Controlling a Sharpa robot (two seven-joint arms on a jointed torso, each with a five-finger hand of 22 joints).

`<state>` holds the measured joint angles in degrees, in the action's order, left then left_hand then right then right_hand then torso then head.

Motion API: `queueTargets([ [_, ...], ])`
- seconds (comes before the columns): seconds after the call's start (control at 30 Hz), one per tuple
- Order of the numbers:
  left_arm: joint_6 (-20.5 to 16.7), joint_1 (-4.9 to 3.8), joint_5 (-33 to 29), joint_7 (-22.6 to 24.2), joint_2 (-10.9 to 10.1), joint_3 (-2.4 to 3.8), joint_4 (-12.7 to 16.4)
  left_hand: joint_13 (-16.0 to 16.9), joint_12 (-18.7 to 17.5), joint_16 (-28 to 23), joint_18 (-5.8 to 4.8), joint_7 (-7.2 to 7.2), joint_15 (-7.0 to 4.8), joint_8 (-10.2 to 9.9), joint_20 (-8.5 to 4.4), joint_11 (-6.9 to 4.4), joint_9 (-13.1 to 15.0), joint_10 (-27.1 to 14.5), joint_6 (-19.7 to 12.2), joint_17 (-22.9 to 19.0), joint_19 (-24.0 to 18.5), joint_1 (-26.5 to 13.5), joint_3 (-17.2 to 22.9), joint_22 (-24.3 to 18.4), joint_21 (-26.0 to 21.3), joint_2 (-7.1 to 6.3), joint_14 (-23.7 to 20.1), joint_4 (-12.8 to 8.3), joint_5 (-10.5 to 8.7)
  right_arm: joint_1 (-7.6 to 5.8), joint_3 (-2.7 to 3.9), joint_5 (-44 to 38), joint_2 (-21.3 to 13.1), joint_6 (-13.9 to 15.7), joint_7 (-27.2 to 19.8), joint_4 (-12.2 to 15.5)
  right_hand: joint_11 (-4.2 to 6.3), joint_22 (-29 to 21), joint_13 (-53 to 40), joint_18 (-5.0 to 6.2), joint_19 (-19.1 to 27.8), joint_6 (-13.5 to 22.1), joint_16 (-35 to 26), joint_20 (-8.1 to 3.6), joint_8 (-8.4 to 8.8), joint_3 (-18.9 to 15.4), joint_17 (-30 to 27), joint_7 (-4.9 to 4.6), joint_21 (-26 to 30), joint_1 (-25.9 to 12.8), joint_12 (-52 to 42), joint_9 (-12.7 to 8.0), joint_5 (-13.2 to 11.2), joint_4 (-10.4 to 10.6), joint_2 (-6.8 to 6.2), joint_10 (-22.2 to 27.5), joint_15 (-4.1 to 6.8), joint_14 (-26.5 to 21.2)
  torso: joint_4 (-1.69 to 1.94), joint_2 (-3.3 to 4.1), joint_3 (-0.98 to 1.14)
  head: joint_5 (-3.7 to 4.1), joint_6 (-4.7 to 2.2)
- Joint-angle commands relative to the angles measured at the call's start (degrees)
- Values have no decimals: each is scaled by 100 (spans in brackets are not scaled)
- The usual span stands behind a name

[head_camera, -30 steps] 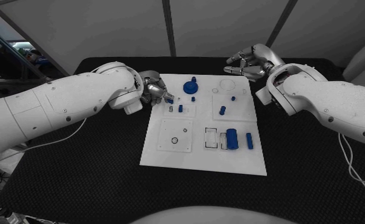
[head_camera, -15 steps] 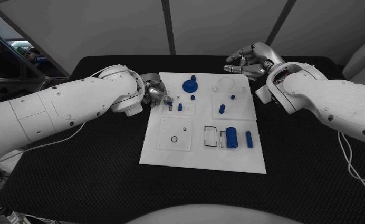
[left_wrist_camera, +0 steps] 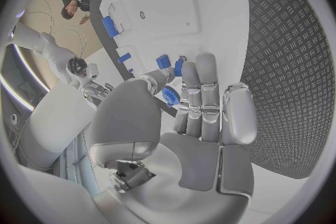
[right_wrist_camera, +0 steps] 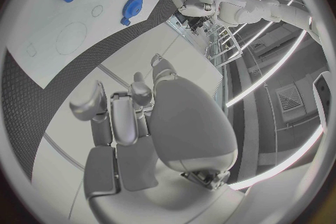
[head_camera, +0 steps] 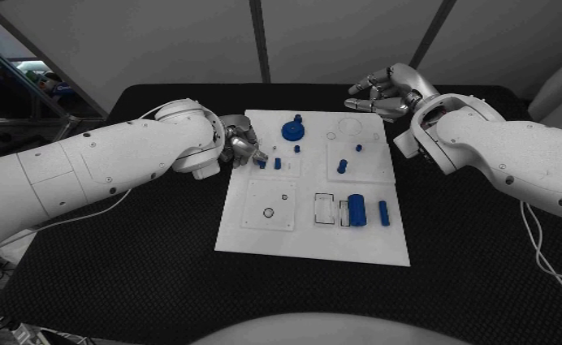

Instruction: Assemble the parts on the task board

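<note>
- One white task board (head_camera: 307,235) lies mid-surface (head_camera: 140,280), black.
- Nearest row of the board: two blue parts lying flat, a thick cylinder (head_camera: 356,210) and a thin bar (head_camera: 383,213) beside it.
- Middle: five small blue pegs (head_camera: 342,167); one sits just beside the left robot hand (head_camera: 244,148).
- Left robot hand at the board's left edge, fingers together; whether it pinches a part, cannot tell.
- Far: one blue gear (head_camera: 293,131).
- Right robot hand (head_camera: 381,95) past the far right corner, fingers curled, holding nothing.
</note>
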<state>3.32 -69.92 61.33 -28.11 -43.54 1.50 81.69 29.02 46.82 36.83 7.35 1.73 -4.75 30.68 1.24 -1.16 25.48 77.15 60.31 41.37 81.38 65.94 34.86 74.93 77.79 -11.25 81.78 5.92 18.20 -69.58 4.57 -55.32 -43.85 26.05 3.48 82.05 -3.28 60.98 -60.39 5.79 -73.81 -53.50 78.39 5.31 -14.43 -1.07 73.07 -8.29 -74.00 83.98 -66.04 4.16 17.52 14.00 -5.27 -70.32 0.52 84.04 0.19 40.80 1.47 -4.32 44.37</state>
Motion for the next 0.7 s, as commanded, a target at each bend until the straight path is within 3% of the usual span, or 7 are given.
queueTargets([
  [0.03,200,-4,138,6,14,2,2,8,36,38,-356,-3,-44,31,9,-143,14,190,23,4,45,1,854,207,20,47,13,-816,30,-6,4,-5,6,-33,-22,3,7,-6,9,29,45,33,-22,-10,-27,2,-6,16,40,-46,15,-7,20,16,27,33,53,198,3,1,2,-5,-3],
  [0.7,221,-2,213,-36,31,2,-62,5,33,38,-355,-4,-45,32,8,-144,15,194,26,4,42,-3,862,204,16,43,12,-821,34,-2,4,-5,9,-42,-22,-4,7,-6,9,29,45,33,-22,-10,-27,2,-6,16,40,-46,15,-7,20,16,27,33,53,198,2,-1,2,-6,18],
])
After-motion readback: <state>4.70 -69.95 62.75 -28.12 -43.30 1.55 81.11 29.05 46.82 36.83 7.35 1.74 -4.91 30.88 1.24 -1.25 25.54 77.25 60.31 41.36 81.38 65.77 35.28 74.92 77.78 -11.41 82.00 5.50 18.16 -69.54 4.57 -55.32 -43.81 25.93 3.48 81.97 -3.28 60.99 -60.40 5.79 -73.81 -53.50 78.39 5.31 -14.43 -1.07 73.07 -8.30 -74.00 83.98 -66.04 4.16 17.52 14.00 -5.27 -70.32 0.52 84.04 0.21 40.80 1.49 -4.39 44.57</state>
